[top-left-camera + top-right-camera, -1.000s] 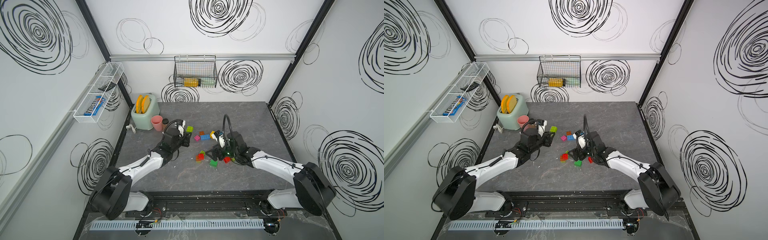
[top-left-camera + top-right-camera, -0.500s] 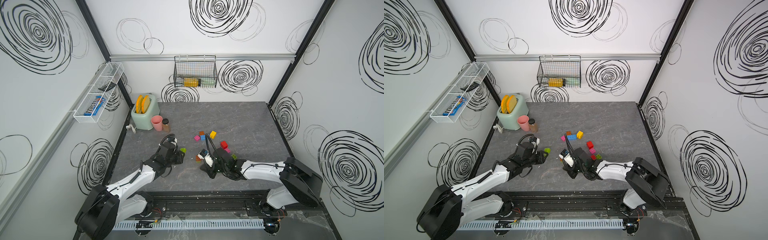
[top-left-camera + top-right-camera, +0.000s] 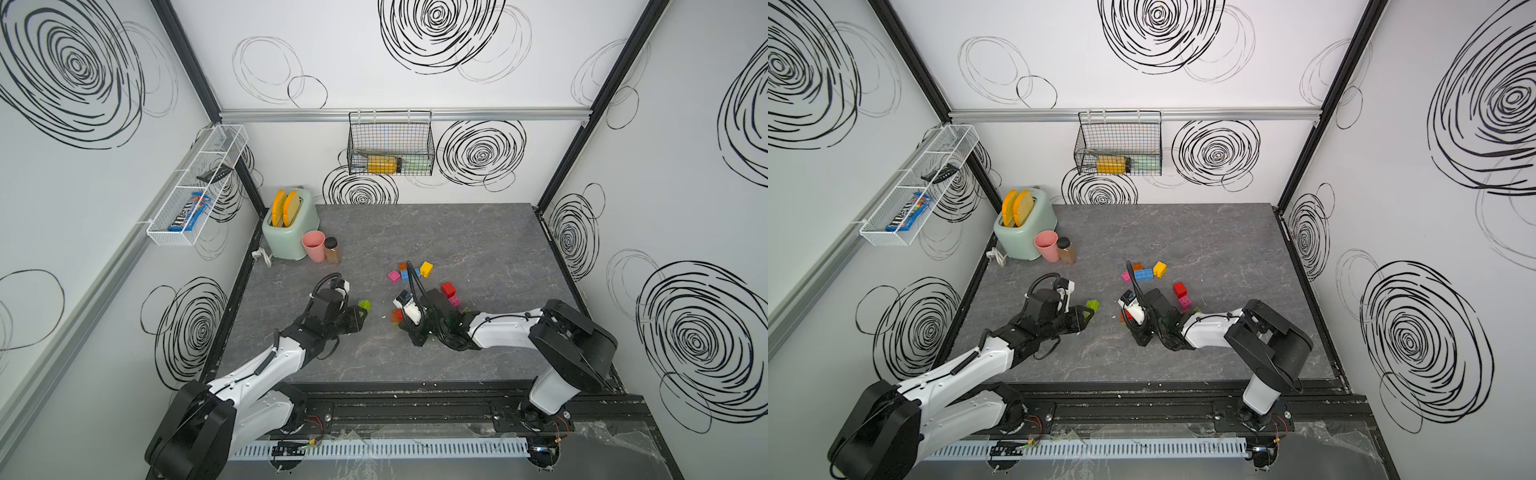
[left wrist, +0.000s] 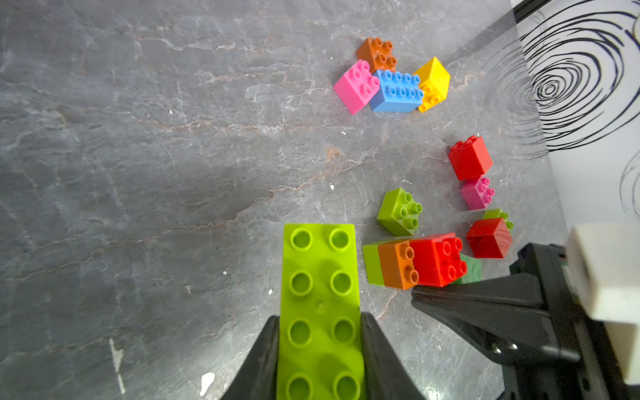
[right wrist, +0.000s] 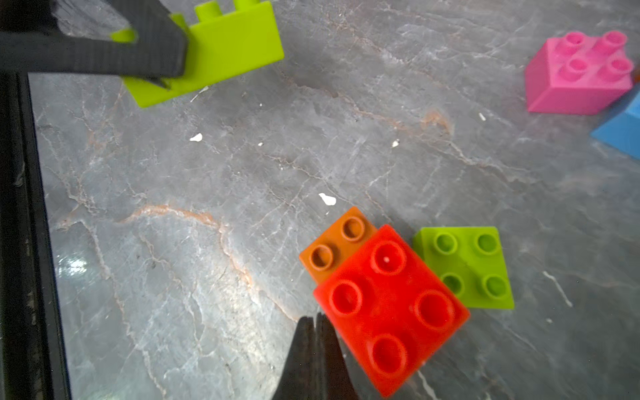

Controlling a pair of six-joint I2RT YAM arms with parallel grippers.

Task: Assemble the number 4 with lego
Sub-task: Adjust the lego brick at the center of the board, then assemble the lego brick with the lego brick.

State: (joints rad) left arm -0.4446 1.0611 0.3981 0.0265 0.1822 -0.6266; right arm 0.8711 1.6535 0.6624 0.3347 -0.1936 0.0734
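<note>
Joining step: left tool (image 4: 320, 320) holds the long lime brick (image 4: 320, 277); right tool (image 5: 314, 322) shut, empty
The lime brick is pinched across its width over the tabletop (image 4: 138, 173). The right tool's closed tips sit just beside the red brick (image 5: 388, 304) stacked on an orange brick (image 5: 332, 249); they should brace that stack while the lime brick comes down square, studs aligned

Long lime brick (image 4: 320, 270) — in left tool (image 4: 320, 317)
</note>
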